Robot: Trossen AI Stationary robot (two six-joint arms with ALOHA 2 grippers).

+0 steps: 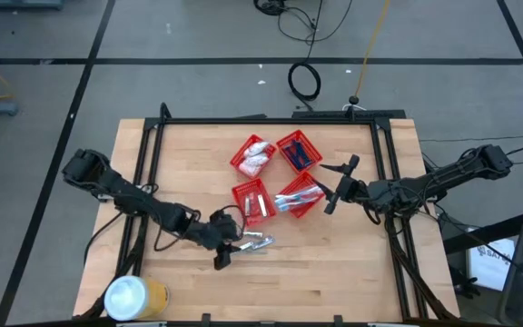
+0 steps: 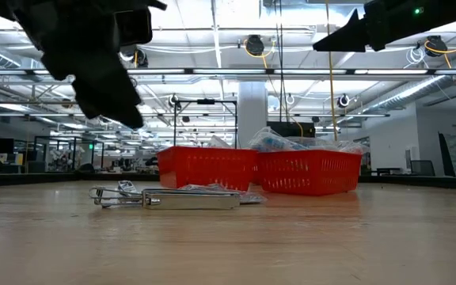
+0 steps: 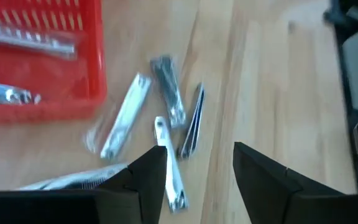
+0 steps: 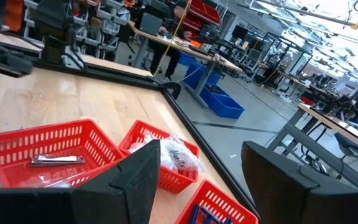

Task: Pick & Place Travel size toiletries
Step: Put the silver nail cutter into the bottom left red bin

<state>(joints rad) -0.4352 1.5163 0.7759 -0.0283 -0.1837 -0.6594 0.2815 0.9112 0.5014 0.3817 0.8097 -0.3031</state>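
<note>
Take the cluster of four red mesh baskets [image 1: 275, 177] in the middle of the wooden table [image 1: 334, 272] as your landmark. Your left gripper [image 1: 226, 255] hangs just off the near-left corner of that cluster, close above a small loose heap of metal nail clippers [image 1: 256, 242] lying flat on the bare wood; its fingers [image 3: 143, 180] stand apart with nothing between them, and in the left wrist view you can see one clipper [image 3: 168, 165] running into the gap while the others fan out beyond it toward the nearest basket [image 3: 39, 56]. From table height the heap [image 2: 182, 197] sits in front of the baskets [image 2: 260, 168] and apart from them, the left gripper [image 2: 101, 79] hovering above its left end without touching it. That nearest basket already holds more clippers [image 3: 27, 38] on its floor. Your right gripper [image 1: 338, 184] sits at the right edge of the cluster, raised well above the table, jaws spread wide and empty; its wrist view looks down past its fingers [image 4: 135, 180] onto a basket with a clipper [image 4: 58, 160] in it and another with clear-wrapped white packets [image 4: 173, 155]. In the overhead view the far-right basket holds dark blue items [image 1: 300, 154], the far-left one white packets [image 1: 256, 160]. A yellow can with a white lid [image 1: 134, 297] stands at the table's near-left corner, well away from the cluster.
</note>
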